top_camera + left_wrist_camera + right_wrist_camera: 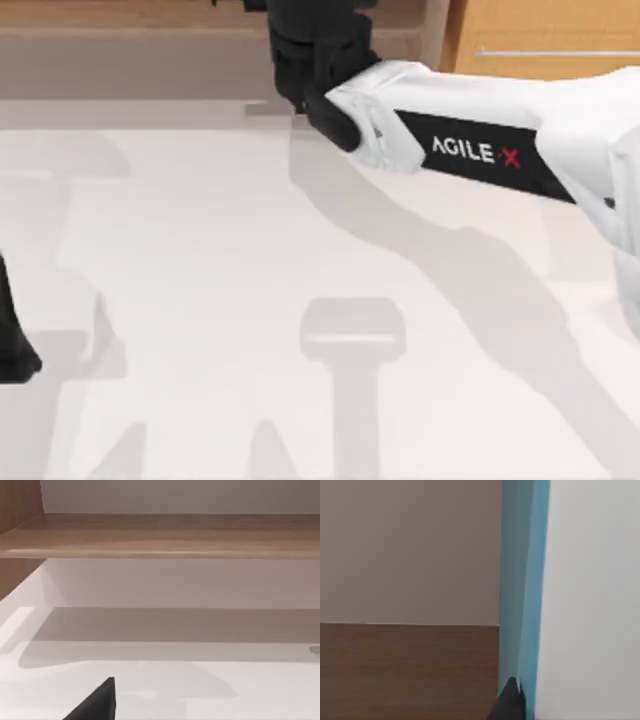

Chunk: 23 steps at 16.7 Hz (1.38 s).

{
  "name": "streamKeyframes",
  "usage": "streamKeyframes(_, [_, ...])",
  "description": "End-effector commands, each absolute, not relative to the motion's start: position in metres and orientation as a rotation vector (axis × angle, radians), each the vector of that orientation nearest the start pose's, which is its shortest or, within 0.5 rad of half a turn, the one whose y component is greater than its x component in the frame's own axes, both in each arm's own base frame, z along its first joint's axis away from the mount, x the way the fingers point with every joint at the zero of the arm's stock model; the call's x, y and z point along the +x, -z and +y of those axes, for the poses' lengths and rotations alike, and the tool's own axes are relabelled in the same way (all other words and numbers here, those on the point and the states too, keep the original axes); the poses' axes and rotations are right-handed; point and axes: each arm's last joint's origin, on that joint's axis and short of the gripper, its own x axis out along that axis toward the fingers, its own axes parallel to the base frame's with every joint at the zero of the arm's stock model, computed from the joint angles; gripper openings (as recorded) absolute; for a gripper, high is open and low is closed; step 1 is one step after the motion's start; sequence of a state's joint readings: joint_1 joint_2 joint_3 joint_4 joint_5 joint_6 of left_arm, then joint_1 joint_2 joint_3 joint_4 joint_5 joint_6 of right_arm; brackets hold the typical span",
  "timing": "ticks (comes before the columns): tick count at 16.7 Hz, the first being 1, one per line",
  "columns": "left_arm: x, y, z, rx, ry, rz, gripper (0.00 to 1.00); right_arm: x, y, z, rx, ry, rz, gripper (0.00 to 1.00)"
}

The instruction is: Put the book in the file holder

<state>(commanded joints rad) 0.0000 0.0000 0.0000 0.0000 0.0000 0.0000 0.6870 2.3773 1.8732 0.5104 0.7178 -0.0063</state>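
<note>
The right gripper point(300, 95) reaches to the table's point(200, 250) far edge, its fingers point(510, 702) clamped on the book point(522, 580), which stands upright and edge-on in the right wrist view. The left gripper point(15, 350) is parked at the near left; I cannot tell its fingers' state. A thin grip could let the book pivot or slip

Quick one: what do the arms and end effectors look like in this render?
The right arm has a glossy white shell with a black panel carrying white AGILE X lettering, its X red, and black wrist hardware. The left arm shows as a matte black piece at the table's left edge.
</note>
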Motion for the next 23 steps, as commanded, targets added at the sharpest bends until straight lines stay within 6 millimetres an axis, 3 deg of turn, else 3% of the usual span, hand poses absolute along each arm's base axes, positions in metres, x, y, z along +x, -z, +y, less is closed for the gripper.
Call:
streamKeyframes(8, [0.106,-0.160,-0.001,0.000,0.000,0.000,1.00,0.433,-0.222,0.337,0.001,-0.009,-0.014,0.00])
streamKeyframes(13, [0.106,-0.160,-0.001,0.000,0.000,0.000,1.00,0.403,-0.235,0.317,0.095,-0.157,-0.003,0.00])
streamKeyframes(19, [0.106,-0.160,-0.001,0.000,0.000,0.000,1.00,0.347,-0.239,0.260,0.290,-0.420,0.084,0.00])
streamKeyframes(23, [0.106,-0.160,-0.001,0.000,0.000,0.000,1.00,0.311,-0.214,0.202,0.432,-0.534,0.230,0.00])
